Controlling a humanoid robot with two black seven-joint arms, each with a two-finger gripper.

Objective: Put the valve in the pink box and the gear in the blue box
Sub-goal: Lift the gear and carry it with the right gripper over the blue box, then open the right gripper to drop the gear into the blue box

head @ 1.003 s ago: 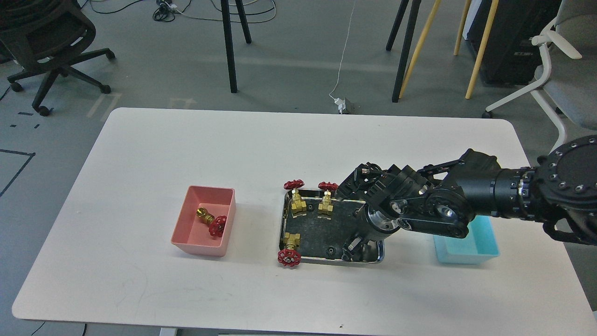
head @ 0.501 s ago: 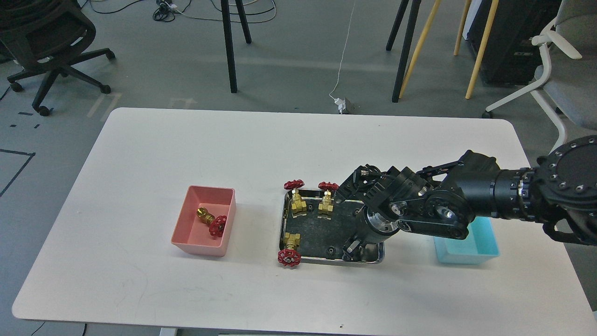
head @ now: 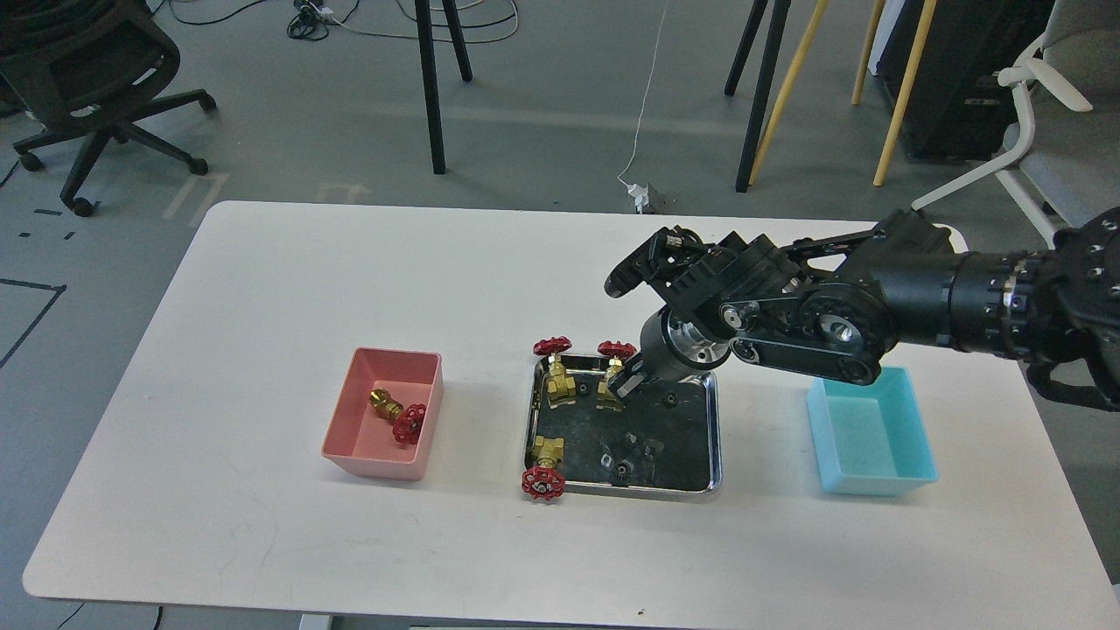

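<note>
The pink box (head: 337, 437) stands left of centre with one valve (head: 398, 418) lying in it. Three more valves (head: 553, 372) are at the left side of the steel tray (head: 714, 437). Several tiny black gears (head: 620, 471) lie on the tray floor, two further back (head: 669, 401). The blue box (head: 871, 429) at the right looks empty. My right gripper (head: 625, 383) hangs over the tray's far middle, right beside the second valve (head: 611, 389). Its fingers are dark and seen small, and I cannot tell whether they hold anything. My left gripper is out of view.
My right arm (head: 875, 293) reaches in from the right edge, above the table between tray and blue box. White table (head: 262, 289) with its edge near the bottom of the view. Chairs and stand legs are on the floor behind.
My right arm has lifted up and back from the tray's near right corner to its far middle. The blue box and the tray's right part are now uncovered.
</note>
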